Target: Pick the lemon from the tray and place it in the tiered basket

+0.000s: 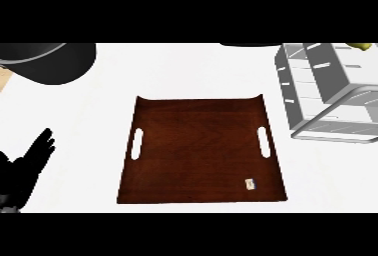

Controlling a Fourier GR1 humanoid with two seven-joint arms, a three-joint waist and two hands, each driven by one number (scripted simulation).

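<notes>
The broad white counter (192, 70) fills most of what I can see, and lying square in the middle of it is a dark brown wooden tray (201, 150), its long side running away from the robot, with a pale slot handle cut near each side edge. I see no lemon on its wood. Off its far right corner, close by but not touching, stands the grey-and-white metal tiered basket (294, 90), tilted in my sight and cut by the upper edge. At the far left corner sits a round black vessel (52, 62), well apart from the tray. The robot's black left hand (26, 167) rests at the lower left edge, fingers up and spread, holding nothing. The right hand is nowhere to be seen. A small yellow-green scrap (359, 46) peeks at the basket's top, which I take for the lemon, though too little shows to tell how its long axis lies. It sits diagonally across the whole tray from the left hand, on the right arm's side. The smallest thing is a pale label (251, 184) near the tray's near right corner.
</notes>
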